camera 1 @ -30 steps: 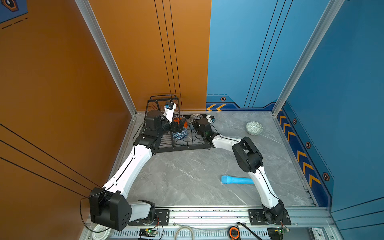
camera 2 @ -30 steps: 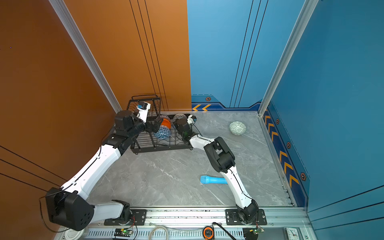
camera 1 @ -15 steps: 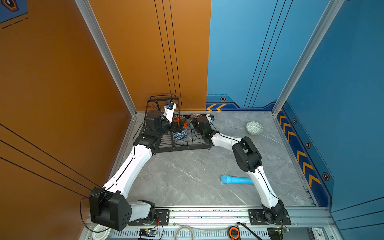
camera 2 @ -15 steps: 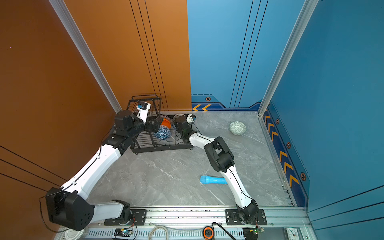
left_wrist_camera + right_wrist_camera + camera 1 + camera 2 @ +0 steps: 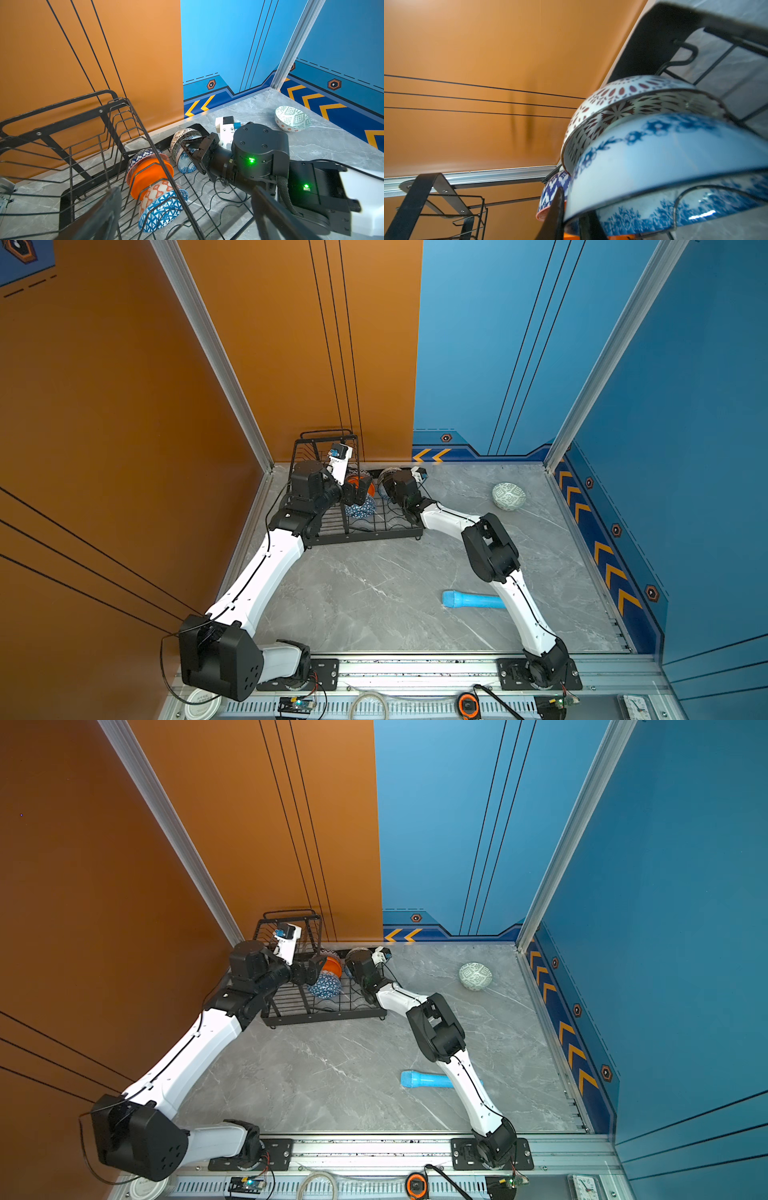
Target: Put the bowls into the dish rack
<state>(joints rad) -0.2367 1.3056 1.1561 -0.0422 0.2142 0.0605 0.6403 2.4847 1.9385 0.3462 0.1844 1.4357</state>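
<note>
I have the right gripper [image 5: 188, 149] reaching into the black wire dish rack [image 5: 365, 536]. Its fingers are closed narrowly on the rim of the white bowl with blue flowers [image 5: 185, 165], which stands on edge in the lower tray against the white bowl with dark dots [image 5: 186, 133]. Beside them, a second row stands on edge: a glossy orange bowl [image 5: 152, 173], an orange-and-white diamond bowl [image 5: 158, 192] and a blue triangle-patterned bowl [image 5: 164, 209]. My left gripper [image 5: 359, 490] hovers over that row, fingers spread wide and empty. The pale green patterned bowl [image 5: 508, 496] sits upright on the grey marbled tabletop [image 5: 374, 593], well apart from the rack. A light blue cylinder [image 5: 465, 599] lies on its side on the tabletop, well apart from both.
</note>
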